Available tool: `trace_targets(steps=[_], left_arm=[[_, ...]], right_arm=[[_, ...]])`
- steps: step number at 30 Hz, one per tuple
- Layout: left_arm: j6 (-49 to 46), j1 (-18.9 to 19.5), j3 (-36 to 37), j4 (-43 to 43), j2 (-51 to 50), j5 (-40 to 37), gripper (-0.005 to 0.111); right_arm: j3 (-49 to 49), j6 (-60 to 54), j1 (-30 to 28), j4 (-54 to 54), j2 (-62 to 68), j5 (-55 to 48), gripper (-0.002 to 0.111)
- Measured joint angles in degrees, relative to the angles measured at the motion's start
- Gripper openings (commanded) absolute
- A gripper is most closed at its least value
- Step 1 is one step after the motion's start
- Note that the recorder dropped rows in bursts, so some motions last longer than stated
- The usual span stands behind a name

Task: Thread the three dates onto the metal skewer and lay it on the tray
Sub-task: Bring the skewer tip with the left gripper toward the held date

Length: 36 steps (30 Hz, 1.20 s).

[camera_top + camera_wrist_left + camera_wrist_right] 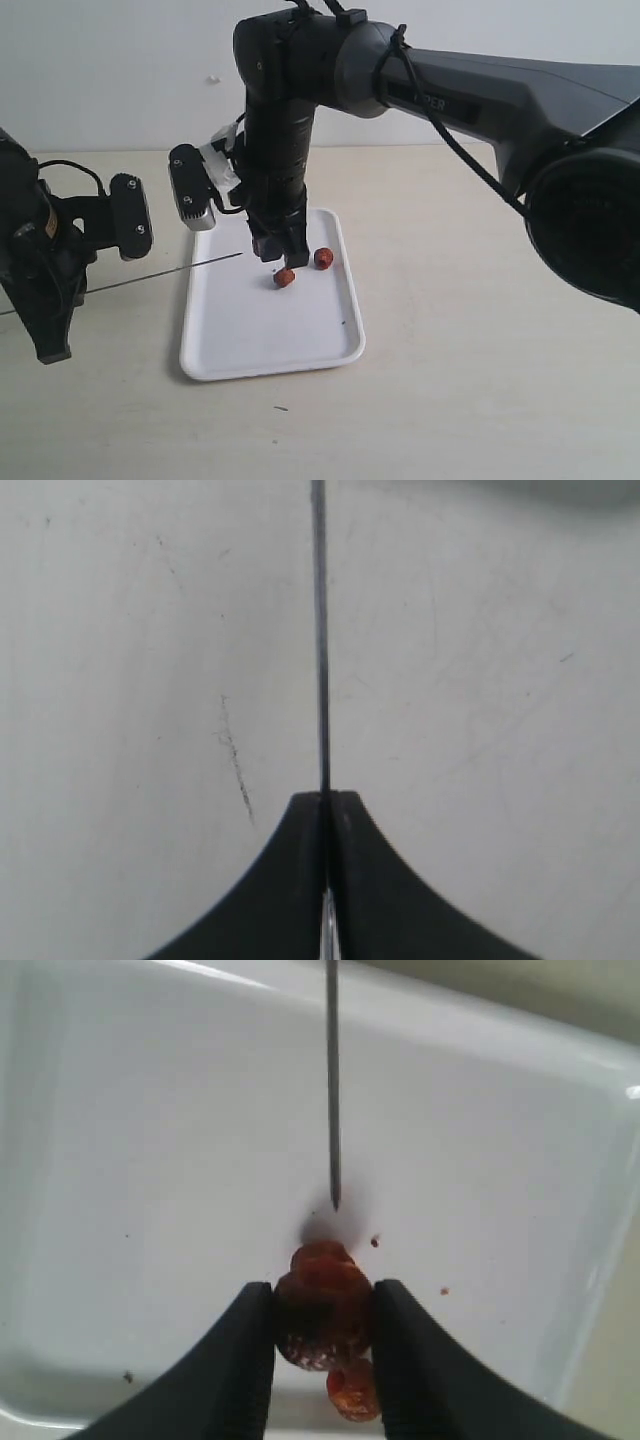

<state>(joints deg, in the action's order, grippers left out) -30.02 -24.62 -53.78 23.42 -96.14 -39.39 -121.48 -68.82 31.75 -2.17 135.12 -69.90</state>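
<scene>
Right claw [322, 1298] gripped a date [320, 1315] near the skewer [333, 1080] tip above the tray [150, 1160]; left claw [326, 802] clamped the skewer

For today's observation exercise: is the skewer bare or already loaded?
Bare: the skewer ends in a free tip, short of the date pinched by the right gripper.

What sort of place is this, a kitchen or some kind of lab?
Most likely a robotics lab bench, not a kitchen: a black left arm and right arm work over a plain beige table by a blank wall, with a tray and dates set out.
</scene>
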Motion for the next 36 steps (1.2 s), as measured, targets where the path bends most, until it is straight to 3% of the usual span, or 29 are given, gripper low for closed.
trace_targets(steps=[18,25,36], left_arm=[[-5.58,0.0,-0.08,-5.22,0.0,0.81,0.0],[-6.24,2.65,-0.8,-7.78,0.0,1.31,0.0],[-11.54,2.67,-2.36,-12.41,0.0,-0.85,0.0]], right_arm=[[0.0,0.0,0.0,-0.5,0.0,0.0,0.032],[0.0,0.0,0.0,-0.5,0.0,0.0,0.032],[0.0,0.0,0.0,-0.5,0.0,0.0,0.032]])
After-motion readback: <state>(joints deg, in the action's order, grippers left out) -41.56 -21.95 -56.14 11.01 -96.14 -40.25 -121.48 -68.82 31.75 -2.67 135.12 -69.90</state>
